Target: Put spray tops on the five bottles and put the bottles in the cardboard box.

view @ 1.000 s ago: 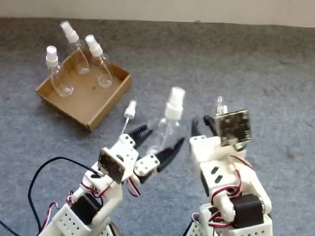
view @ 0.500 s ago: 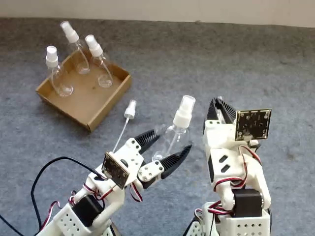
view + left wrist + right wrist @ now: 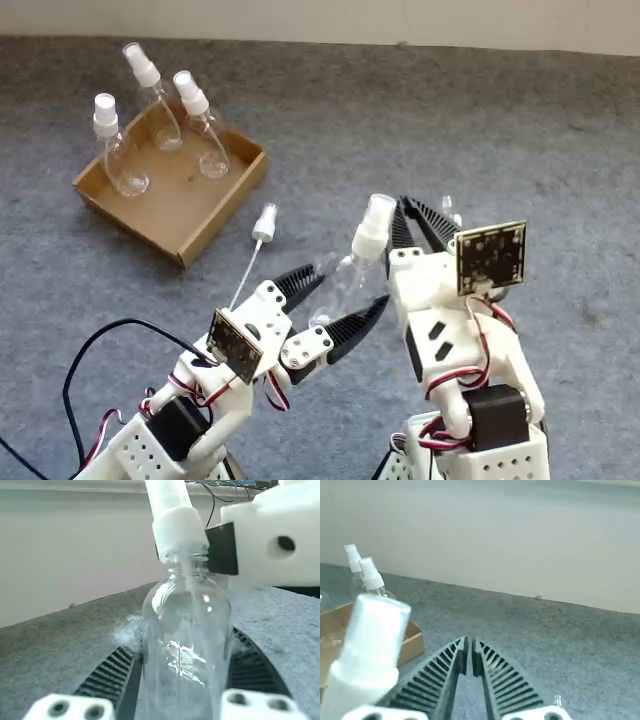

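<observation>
My left gripper (image 3: 350, 287) is shut on a clear bottle (image 3: 343, 285), held tilted above the carpet with a white spray top (image 3: 373, 225) sitting on its neck. In the left wrist view the bottle (image 3: 187, 645) stands between the ribbed fingers (image 3: 112, 677), its spray top (image 3: 175, 515) leaning. My right gripper (image 3: 405, 205) is shut with nothing in it, just beside that spray top (image 3: 370, 635); its fingers (image 3: 490, 672) lie together. The cardboard box (image 3: 235, 185) at the far left holds three capped bottles (image 3: 120, 160). A loose spray top (image 3: 263, 228) lies on the carpet.
A small clear bottle neck (image 3: 448, 208) pokes up behind the right arm, also low in the right wrist view (image 3: 557, 700). Grey carpet covers the table; a pale wall bounds the far edge. A black cable (image 3: 90, 350) loops near the left arm's base.
My left gripper carried the bottle a little right and lower. My right gripper lifted, then swung left until it stood next to the spray top.
</observation>
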Controlling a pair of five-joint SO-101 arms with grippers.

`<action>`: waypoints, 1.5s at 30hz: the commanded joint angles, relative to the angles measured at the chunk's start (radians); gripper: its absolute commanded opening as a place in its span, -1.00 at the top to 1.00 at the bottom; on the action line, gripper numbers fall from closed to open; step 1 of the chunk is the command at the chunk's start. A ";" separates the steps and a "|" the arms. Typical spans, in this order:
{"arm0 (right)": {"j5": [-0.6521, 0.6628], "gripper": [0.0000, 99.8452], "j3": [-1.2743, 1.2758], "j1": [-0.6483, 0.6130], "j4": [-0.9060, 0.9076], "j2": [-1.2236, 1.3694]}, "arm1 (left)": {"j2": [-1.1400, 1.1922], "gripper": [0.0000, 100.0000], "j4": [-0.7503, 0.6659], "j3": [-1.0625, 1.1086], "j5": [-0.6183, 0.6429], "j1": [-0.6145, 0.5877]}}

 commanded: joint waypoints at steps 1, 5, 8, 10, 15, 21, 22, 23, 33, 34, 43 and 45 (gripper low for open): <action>0.002 0.99 -0.111 -0.024 -0.022 -0.010 | -0.007 0.84 0.038 0.019 0.012 0.016; 0.002 0.99 -0.151 -0.025 -0.018 -0.010 | -0.007 0.84 0.038 0.019 0.012 0.016; 0.002 0.99 -0.176 -0.031 0.021 -0.010 | -0.007 0.84 0.038 0.019 0.012 0.012; 0.002 0.99 -0.203 -0.082 0.067 -0.010 | -0.007 0.84 0.038 0.019 0.012 0.008; 0.002 0.99 -0.257 -0.189 0.176 -0.010 | -0.005 0.84 0.038 0.019 0.011 0.007; 0.002 0.99 -0.315 -0.200 0.282 -0.010 | -0.005 0.84 0.038 0.019 0.006 0.007; 0.002 0.99 -0.328 -0.200 0.303 -0.010 | -0.005 0.84 0.038 0.019 0.006 0.004; 0.002 0.99 -0.343 -0.200 0.325 -0.010 | -0.005 0.84 0.038 0.019 0.006 -0.007; 0.002 0.99 -0.364 -0.199 0.418 -0.191 | -0.008 0.84 0.034 0.019 0.011 -0.185; 0.002 0.99 -0.334 -0.199 0.415 -0.225 | -0.008 0.84 0.034 0.019 0.011 -0.200; 0.002 0.99 0.016 -0.199 0.280 -0.372 | -0.008 0.84 -0.071 0.018 0.012 -0.249; 0.000 0.99 0.062 -0.199 0.257 -0.377 | -0.008 0.84 -0.075 0.018 0.011 -0.249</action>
